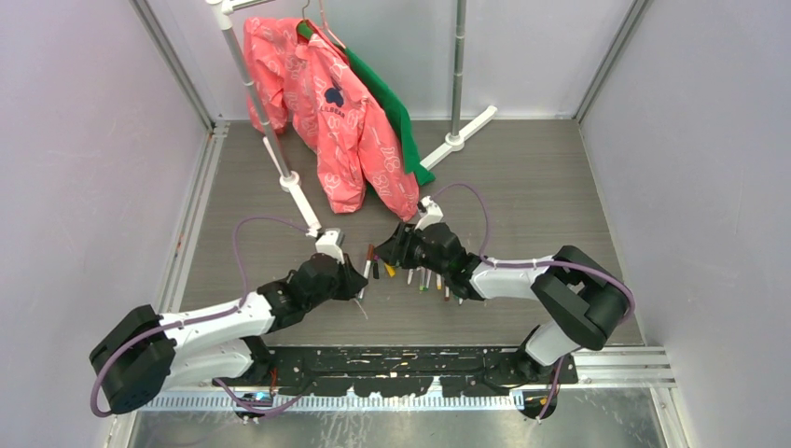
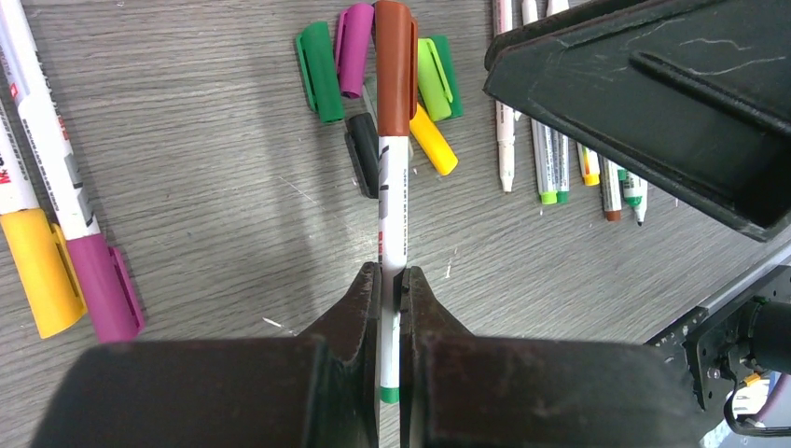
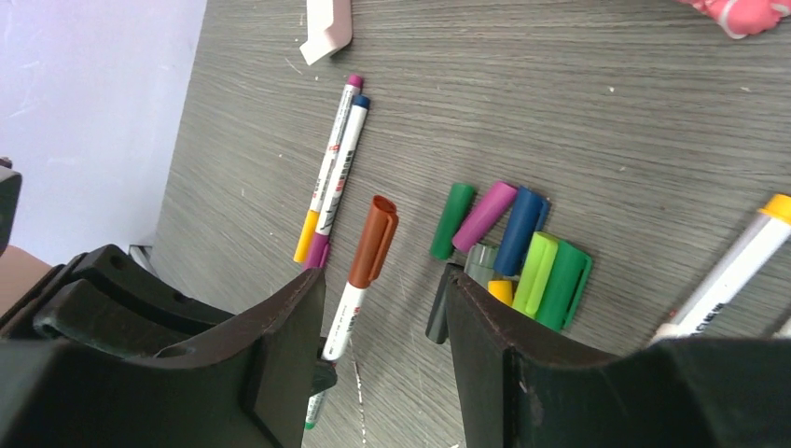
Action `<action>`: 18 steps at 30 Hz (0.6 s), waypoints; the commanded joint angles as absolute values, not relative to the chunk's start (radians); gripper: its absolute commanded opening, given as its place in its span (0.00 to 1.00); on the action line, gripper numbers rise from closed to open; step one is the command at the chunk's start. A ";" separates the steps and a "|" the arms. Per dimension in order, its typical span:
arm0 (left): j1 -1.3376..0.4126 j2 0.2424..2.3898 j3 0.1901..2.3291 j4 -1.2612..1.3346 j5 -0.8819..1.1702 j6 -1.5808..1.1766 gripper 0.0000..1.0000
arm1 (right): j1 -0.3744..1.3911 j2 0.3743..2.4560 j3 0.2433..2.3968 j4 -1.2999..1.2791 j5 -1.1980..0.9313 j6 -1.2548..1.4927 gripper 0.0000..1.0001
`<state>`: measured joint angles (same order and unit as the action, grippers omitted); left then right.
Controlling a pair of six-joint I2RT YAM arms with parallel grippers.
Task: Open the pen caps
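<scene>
My left gripper [image 2: 393,275] is shut on the white barrel [image 2: 394,201] of a pen that still wears its brown cap [image 2: 395,65]. The pen points away from the gripper, just above the table. My right gripper [image 3: 382,280] is open, its jaws wide apart. It hovers close to the brown cap [image 3: 375,241], which lies ahead of the gap between its fingertips. Loose caps lie in a heap beside the pen: dark green [image 3: 452,220], purple [image 3: 484,216], blue [image 3: 519,230], lime [image 3: 534,273], green [image 3: 564,284], yellow [image 3: 501,290] and black [image 3: 438,308]. In the top view the left gripper [image 1: 359,278] and the right gripper [image 1: 396,247] meet mid-table.
Two capped pens lie to the left, one with a yellow cap [image 2: 39,271] and one with a purple cap [image 2: 103,285]. A row of uncapped pens [image 2: 550,140] lies to the right. A clothes rack foot [image 1: 303,201] and a hanging pink jacket [image 1: 345,121] stand behind.
</scene>
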<state>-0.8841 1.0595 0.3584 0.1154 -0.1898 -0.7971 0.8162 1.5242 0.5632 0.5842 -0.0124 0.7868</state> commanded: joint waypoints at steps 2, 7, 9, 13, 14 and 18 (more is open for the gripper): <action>-0.894 1.067 0.409 0.179 -0.184 -0.775 0.00 | 0.814 1.536 0.607 0.656 -0.040 0.797 0.56; -0.898 1.064 0.420 0.179 -0.176 -0.776 0.00 | 0.815 1.547 0.614 0.659 -0.047 0.796 0.56; -0.899 1.062 0.423 0.181 -0.171 -0.777 0.00 | 0.815 1.552 0.618 0.660 -0.050 0.795 0.56; -0.903 1.068 0.432 0.178 -0.166 -0.778 0.00 | 0.815 1.562 0.627 0.666 -0.060 0.797 0.56; -0.904 1.071 0.432 0.179 -0.165 -0.778 0.00 | 0.815 1.564 0.629 0.667 -0.061 0.797 0.56; -0.912 1.083 0.434 0.190 -0.163 -0.780 0.00 | 0.814 1.574 0.636 0.667 -0.064 0.796 0.56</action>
